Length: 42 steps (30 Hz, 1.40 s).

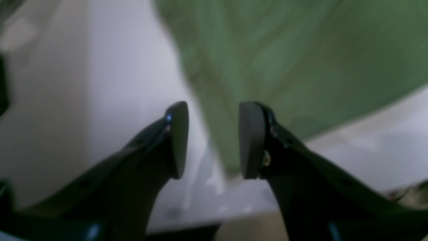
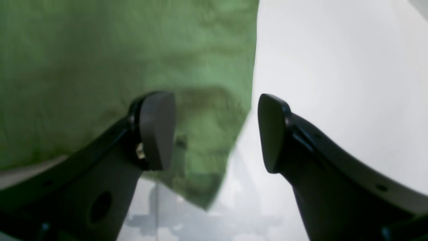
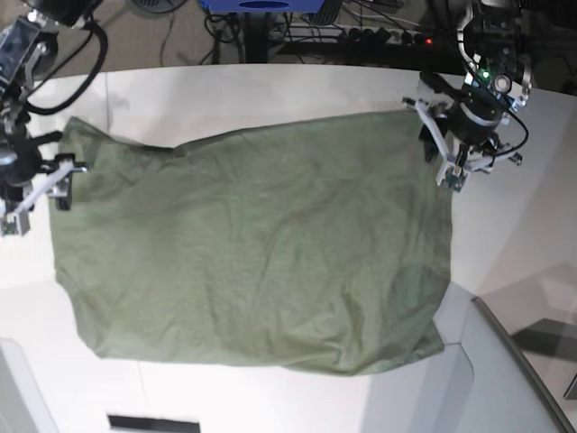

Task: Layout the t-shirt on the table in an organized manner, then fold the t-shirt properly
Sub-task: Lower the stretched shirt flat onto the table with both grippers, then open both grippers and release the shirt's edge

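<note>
The olive-green t-shirt (image 3: 252, 244) lies spread out on the white table (image 3: 270, 90), with some wrinkles across it. My left gripper (image 3: 442, 155) hovers at the shirt's far right corner. In the left wrist view this gripper (image 1: 212, 140) is open and nothing sits between its pads, the t-shirt (image 1: 284, 60) lying just beyond them. My right gripper (image 3: 41, 189) is at the shirt's left edge. In the right wrist view it (image 2: 214, 132) is open above a corner of the t-shirt (image 2: 117, 57), holding nothing.
A grey angled panel (image 3: 505, 370) juts in at the bottom right, close to the shirt's near right corner. Cables and a power strip (image 3: 379, 36) lie beyond the table's curved far edge. A dark slot (image 3: 153, 422) shows at the bottom edge.
</note>
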{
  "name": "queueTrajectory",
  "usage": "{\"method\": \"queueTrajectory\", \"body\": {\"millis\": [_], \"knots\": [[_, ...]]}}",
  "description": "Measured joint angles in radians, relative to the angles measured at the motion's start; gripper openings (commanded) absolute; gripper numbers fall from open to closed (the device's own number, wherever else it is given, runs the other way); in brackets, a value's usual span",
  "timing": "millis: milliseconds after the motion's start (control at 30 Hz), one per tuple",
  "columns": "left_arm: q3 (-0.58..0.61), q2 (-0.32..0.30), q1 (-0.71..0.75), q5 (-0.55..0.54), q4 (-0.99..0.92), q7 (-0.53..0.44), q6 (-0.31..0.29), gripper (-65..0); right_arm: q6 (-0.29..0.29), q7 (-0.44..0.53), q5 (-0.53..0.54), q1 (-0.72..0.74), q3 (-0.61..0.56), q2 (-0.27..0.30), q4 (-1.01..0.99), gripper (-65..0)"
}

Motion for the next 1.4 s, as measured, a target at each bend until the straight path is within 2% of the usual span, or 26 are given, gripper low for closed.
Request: {"method": "queueTrajectory", "body": {"millis": [67,167,200,300,400,467,533,733,933,1333,1400], "knots": [[0.0,0.016,-0.037,-0.032,-0.045,-0.002,0.002,-65.0,0.003,-0.007,-0.001,0.032,0.003,-0.001,-0.08,-39.0],[-0.003,0.065,-0.071,-0.032,-0.135,0.002,0.002,-65.0,0.001,-0.012,0.0,0.046,0.004,0.013,-0.169,-63.0],[-0.001,0.071,-0.074,-0.034,-0.163,0.004,0.001,-65.0,0.001,-0.01,-0.006,0.052,0.003,0.019,-0.195,-65.0],[0.0,0.071,-0.073,-0.033,-0.243,-0.013,0.002,-65.0,-0.006,-0.004,-0.006,0.08,0.011,0.034,-0.28,-61.7],[-0.008,0.048,-0.059,0.027,-0.312,-0.132,0.003,-65.0,0.003,0.013,0.004,0.095,0.01,0.058,-0.378,-65.0],[-0.009,0.045,-0.055,0.098,-0.366,-0.18,0.006,-65.0,-0.008,0.048,-0.006,0.097,0.01,0.077,-0.434,-65.0],[-0.009,0.047,-0.051,0.126,-0.406,-0.251,0.016,-65.0,-0.015,0.063,-0.006,0.096,0.011,0.093,-0.474,-65.0],[-0.011,0.034,-0.065,0.143,-0.462,-0.33,0.018,-65.0,-0.014,0.111,0.021,0.046,0.006,0.087,-0.485,-65.0],[-0.009,-0.007,-0.059,0.139,-0.458,-0.313,0.013,-65.0,-0.01,0.12,0.032,-0.055,0.004,0.025,-0.381,-65.0],[-0.013,-0.058,0.0,0.148,-0.431,-0.296,0.021,-65.0,-0.011,0.056,-0.005,-0.242,0.001,-0.057,-0.156,-65.0],[-0.043,-0.058,0.003,0.152,-0.406,-0.256,-0.003,-65.0,-0.011,0.049,-0.012,-0.256,0.001,-0.062,-0.109,-65.0]]}}
